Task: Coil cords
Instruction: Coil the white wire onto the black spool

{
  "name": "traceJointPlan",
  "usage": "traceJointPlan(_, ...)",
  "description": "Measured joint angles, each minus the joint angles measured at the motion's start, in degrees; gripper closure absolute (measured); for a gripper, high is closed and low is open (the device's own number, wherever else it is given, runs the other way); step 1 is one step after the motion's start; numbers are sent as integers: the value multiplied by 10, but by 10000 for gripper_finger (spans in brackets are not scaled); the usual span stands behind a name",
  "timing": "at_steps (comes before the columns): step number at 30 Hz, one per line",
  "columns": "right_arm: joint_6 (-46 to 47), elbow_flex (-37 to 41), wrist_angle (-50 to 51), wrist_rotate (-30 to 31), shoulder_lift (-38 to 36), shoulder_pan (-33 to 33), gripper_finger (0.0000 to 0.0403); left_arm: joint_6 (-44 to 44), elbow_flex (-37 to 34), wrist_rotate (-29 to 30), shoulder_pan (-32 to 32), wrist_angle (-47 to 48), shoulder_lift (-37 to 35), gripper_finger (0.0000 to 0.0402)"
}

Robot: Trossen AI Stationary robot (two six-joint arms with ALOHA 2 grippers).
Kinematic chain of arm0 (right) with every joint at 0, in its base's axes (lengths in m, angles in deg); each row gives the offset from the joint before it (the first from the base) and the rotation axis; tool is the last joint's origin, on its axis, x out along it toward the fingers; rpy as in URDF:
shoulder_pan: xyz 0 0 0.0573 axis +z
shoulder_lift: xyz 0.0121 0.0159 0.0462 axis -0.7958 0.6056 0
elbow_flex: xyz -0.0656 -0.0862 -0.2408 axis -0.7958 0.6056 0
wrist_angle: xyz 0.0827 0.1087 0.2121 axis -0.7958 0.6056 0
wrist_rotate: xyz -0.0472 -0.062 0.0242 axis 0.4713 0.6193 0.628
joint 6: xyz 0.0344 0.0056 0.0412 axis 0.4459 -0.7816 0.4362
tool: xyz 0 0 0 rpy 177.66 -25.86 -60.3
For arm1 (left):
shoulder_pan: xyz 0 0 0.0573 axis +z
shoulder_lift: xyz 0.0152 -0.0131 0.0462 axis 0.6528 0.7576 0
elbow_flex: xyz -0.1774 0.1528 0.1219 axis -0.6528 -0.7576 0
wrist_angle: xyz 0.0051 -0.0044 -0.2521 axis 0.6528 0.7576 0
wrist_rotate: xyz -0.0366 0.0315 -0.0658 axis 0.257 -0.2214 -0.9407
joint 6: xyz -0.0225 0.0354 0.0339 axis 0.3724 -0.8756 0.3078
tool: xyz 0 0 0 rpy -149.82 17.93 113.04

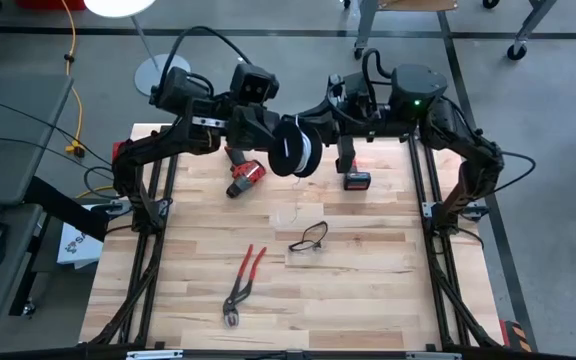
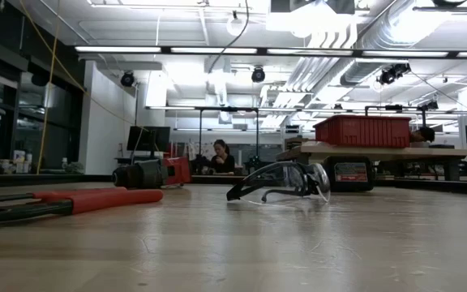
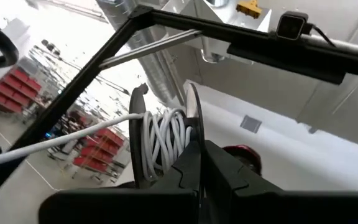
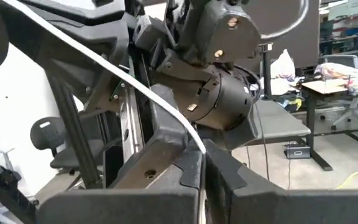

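A small black spool [image 1: 296,148] with white cord wound on it hangs above the far middle of the table, between my two arms. The left wrist view shows the spool [image 3: 166,140] close up, with the cord [image 3: 48,144] leaving it in a straight line. My left gripper [image 3: 199,152] is shut on the spool; in the high view this gripper [image 1: 278,133] sits just left of it. My right gripper [image 4: 202,155] is shut on the cord [image 4: 104,62], just right of the spool and level with it. Neither gripper shows in the low view. My left gripper pinches the rim of one spool flange [image 3: 193,121] between its two fingers, which slant upward. The spool stands on edge, lifted clear of the table. My right gripper pinches the white cord [image 4: 194,140] between its fingers. From there the cord runs straight and taut toward the left arm.
On the table lie a red and black drill [image 1: 246,178], a black and red battery block [image 1: 356,180], clear safety glasses [image 1: 308,238] and red pliers [image 1: 243,285]. The near half of the wooden table [image 1: 368,300] holds nothing else. A person sits far behind the table in the low view.
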Motion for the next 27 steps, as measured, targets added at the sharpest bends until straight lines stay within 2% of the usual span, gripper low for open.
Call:
traceJointPlan(6, 4, 1, 10, 12, -20, -2, 403, -28, 0, 7, 2, -18, 0, 401)
traceJointPlan(15, 10, 0, -1, 13, -12, 1, 403, -104, 1, 103, 25, -50, -1, 401)
traceJointPlan(19, 19, 0, -4, 13, -9, -3, 403, -113, 0, 123, 25, -50, 0, 401)
traceJointPlan(23, 21, 0, -7, -5, 0, -5, 403, -161, 0, 126, 31, -47, 0, 401)
traceJointPlan(27, 23, 0, -18, -3, 1, -5, 403, -172, 0, 168, 37, -52, 0, 401)
